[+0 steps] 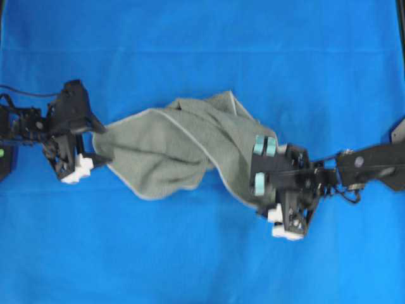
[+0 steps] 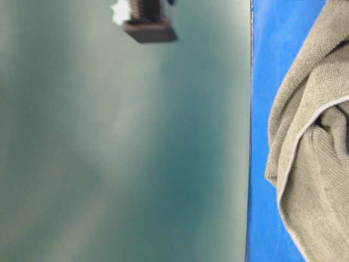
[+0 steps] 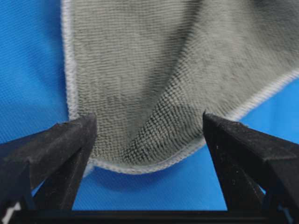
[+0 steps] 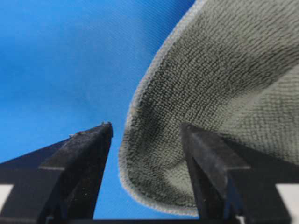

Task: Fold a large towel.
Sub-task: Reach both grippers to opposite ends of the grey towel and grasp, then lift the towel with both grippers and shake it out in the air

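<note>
Reaching for two corners of a crumpled towel on a blue sheet; the step in hand appears to be the first grasp, before any spreading or folding.

Left wrist view: the left gripper stands released, its two black fingers spread wide. A rounded, pale-hemmed corner of the towel lies between the jaws, its hem just behind the fingertips; the cloth rises into a soft ridge beyond. Nothing is pinched.

Right wrist view: the right gripper is likewise released. A rounded corner hangs between its jaws, nearer the right-hand finger, which partly overlaps the cloth; bare sheet shows beside the other finger.

Overhead view: the towel lies bunched and twisted between the left gripper and the right gripper, one at each end.

Table-level view: mostly blurred; folds of towel show at the right edge.

Next move, as a judgement: each gripper needs to close on its own corner, taking a single layer at the hem, then draw apart to flatten the cloth.
</note>
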`<act>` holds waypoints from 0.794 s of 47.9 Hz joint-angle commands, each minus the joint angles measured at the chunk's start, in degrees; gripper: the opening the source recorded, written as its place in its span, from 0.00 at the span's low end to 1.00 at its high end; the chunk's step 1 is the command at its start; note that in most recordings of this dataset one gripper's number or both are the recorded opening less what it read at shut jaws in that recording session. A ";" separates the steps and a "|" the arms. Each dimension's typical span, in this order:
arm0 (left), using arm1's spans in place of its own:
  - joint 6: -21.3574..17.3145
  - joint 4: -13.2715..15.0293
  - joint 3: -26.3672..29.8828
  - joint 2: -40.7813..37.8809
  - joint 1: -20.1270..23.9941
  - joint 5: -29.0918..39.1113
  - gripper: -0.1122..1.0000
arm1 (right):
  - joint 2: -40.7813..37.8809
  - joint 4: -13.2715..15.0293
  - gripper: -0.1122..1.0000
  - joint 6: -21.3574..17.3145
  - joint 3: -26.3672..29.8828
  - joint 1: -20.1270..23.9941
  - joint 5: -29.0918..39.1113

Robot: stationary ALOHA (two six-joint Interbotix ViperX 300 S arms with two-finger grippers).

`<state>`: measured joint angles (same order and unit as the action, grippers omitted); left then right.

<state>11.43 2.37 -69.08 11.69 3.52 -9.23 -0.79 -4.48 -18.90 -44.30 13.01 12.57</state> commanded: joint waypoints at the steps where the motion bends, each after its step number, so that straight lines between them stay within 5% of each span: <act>1: 0.00 -0.09 1.32 -0.18 1.05 -0.44 0.89 | -0.79 -0.09 0.67 -0.18 0.97 -0.26 -0.09; 6: -0.18 -0.09 1.49 -0.09 1.58 0.26 0.84 | -2.11 0.00 0.66 -0.18 0.97 -0.88 -0.09; 12: -0.18 0.00 1.58 -0.09 1.23 1.58 0.57 | -2.90 0.35 0.61 -0.18 1.05 -1.49 -0.09; 20: -0.26 -0.09 2.99 1.85 0.62 5.89 0.13 | -0.09 0.26 0.18 -0.18 1.14 -1.58 0.44; 22: -0.44 -0.09 3.96 3.34 0.53 8.17 0.11 | 1.85 0.18 0.11 -0.18 1.14 -1.41 1.05; 33: -1.05 -0.35 12.30 18.98 0.09 28.39 0.11 | 18.11 0.62 0.11 0.53 0.62 -1.14 4.66; 38: -1.14 -0.44 14.94 26.54 0.09 33.49 0.11 | 26.89 2.99 0.11 0.53 0.09 -1.41 5.19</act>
<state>10.37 2.11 -57.13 32.78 3.78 20.74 19.86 -2.90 -18.37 -44.56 11.69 17.49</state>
